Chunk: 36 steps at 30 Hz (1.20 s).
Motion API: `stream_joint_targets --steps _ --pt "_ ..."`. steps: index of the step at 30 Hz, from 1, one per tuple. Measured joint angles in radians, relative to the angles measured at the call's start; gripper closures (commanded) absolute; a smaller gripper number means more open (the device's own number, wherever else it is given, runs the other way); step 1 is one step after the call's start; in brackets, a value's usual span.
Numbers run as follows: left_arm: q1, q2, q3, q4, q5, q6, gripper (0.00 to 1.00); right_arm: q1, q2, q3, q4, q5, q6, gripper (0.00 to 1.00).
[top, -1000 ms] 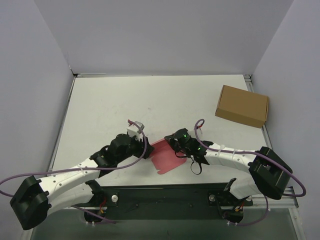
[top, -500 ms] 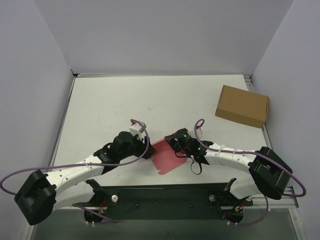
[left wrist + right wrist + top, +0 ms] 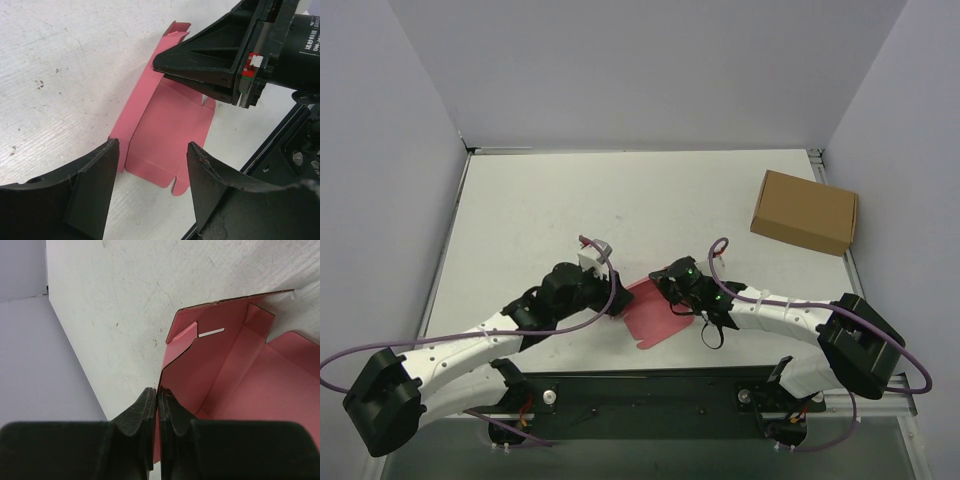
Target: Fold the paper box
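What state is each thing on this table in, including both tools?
small pink-red card paper box: partly folded, one side panel raised
larger brown cardboard box: closed, lying flat, untouched
left tool: open, over the pink card
right tool: shut on the pink box's raised edge

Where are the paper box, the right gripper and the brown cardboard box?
paper box (image 3: 165,125): left wrist view, flat middle panel.
right gripper (image 3: 157,391): right wrist view, between the closed fingertips.
brown cardboard box (image 3: 805,211): top view, top face.
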Motion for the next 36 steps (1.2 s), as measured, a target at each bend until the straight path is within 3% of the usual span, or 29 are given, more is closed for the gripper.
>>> stream_joint_targets --steps 18,27,36 --pt "-0.044 0.005 0.005 -0.046 0.0 -0.053 0.4 0.003 -0.018 -0.047 0.066 0.004 -0.027 1.0" --pt "-0.045 0.083 0.005 -0.038 -0.001 -0.064 0.41 0.008 -0.023 -0.053 0.068 0.014 -0.031 1.0" --pt "-0.045 0.117 0.004 0.037 -0.001 -0.071 0.41 0.013 -0.026 -0.061 0.074 0.039 -0.031 1.0"
